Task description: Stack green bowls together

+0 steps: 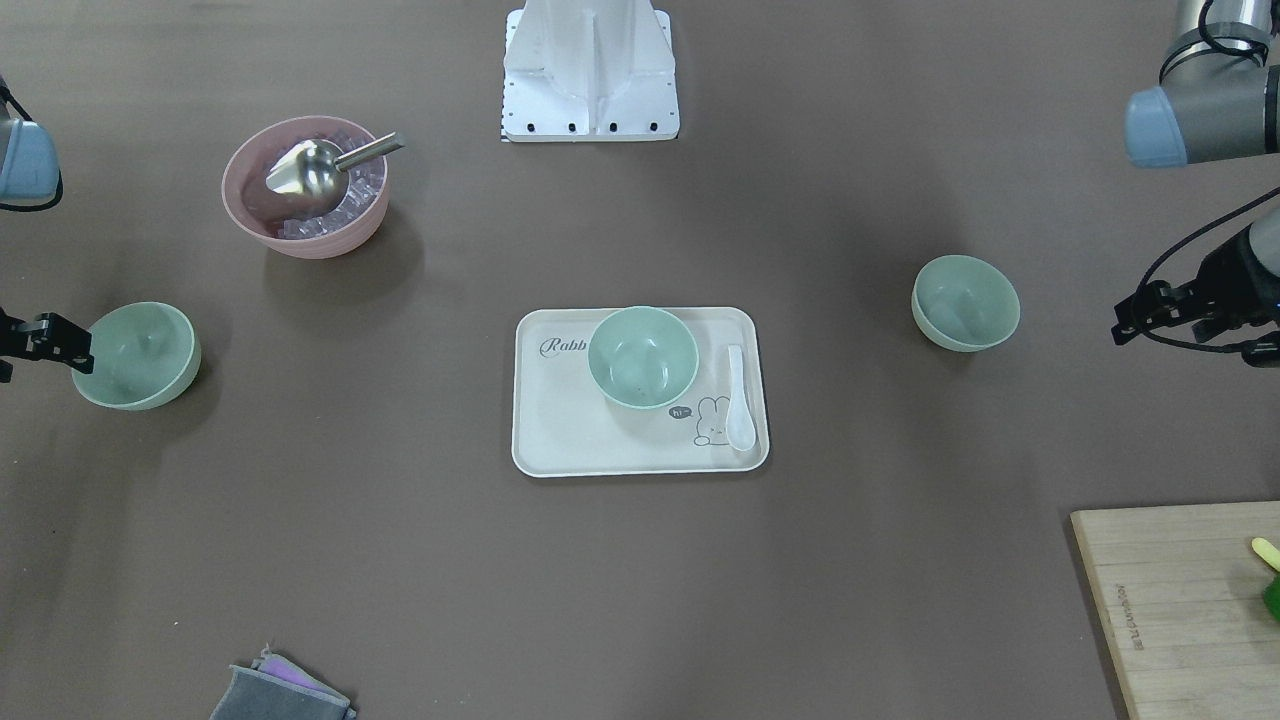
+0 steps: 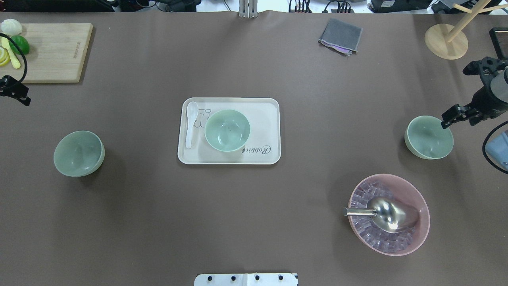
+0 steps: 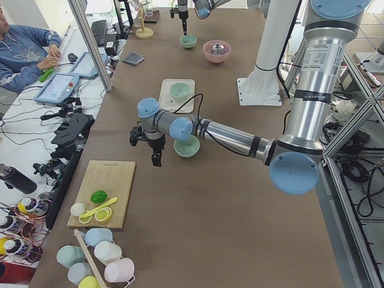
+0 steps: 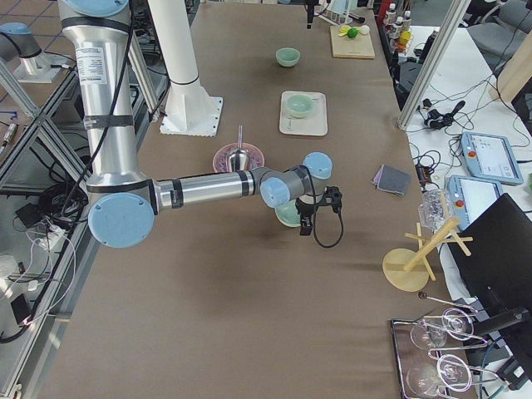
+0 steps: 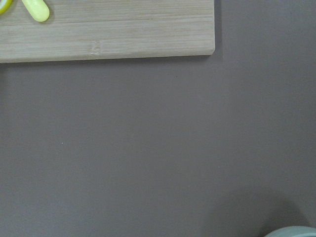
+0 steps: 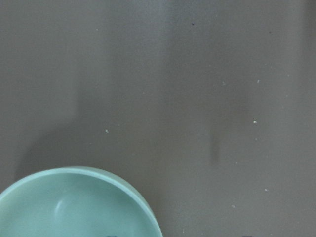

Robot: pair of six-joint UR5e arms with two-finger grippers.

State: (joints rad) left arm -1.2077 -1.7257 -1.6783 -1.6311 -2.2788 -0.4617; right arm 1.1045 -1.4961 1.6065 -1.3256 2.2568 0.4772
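Stack not started; all three pieces lie apart.

Front-facing view: the middle green bowl [image 1: 642, 357] is seen upright on the white tray [image 1: 560, 430], just beside a white spoon [image 1: 738, 395]. The green bowl [image 1: 965, 302] at the picture's right is set on the table [image 1: 640, 580] near the left gripper [image 1: 1135, 318], with a gap between them. The green bowl [image 1: 140, 355] at the picture's left is overlapped at its rim by the right gripper [image 1: 75, 345]. Overhead view: the right gripper's tips are shown over the rim of its bowl, and the left gripper is placed well apart from its own, near the cutting board [image 2: 51, 51]. Side views: both grippers are pointed down. Wrist views: only an edge of a bowl is caught in each. Both grippers are wide open, and the rim is not gripped yet.
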